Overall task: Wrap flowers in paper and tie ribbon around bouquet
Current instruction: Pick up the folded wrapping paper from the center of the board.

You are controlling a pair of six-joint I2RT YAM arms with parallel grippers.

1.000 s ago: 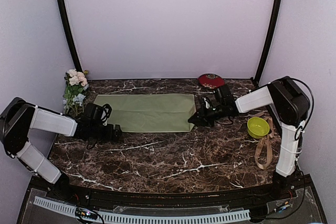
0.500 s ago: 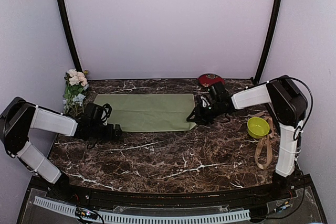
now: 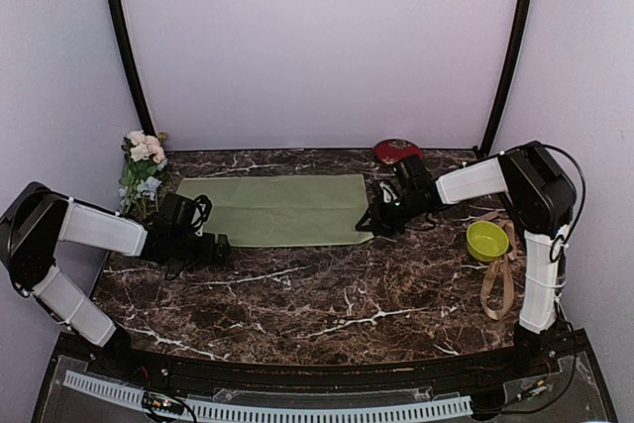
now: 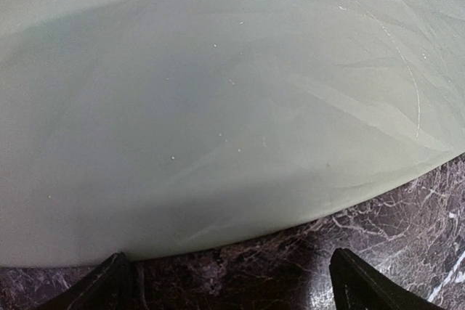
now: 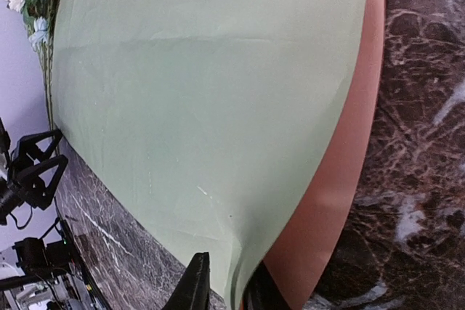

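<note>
The sage-green rectangular paper sheet (image 3: pixel 277 207) lies flat on the dark marble tabletop (image 3: pixel 327 304). The right gripper (image 3: pixel 365 227) is clenched on the sheet's near right corner, which curls up to show its tan underside. The left gripper (image 3: pixel 222 247), jaws spread wide, sits at the sheet's near left edge, grasping nothing.

The large thin sage-green paper sheet (image 3: pixel 282 210) lies spread out, green face up, its long side running left to right. Its right end curls upward and bares a tan underside. The small bunch of artificial pink and white flowers (image 3: pixel 142 160) with green leaves sits just beside the sheet's far left corner, blooms farthest back and stems trailing nearward. The long narrow shiny tan-beige fabric ribbon (image 3: pixel 507 284) lies loosely doubled, well apart to the sheet's right.
</note>
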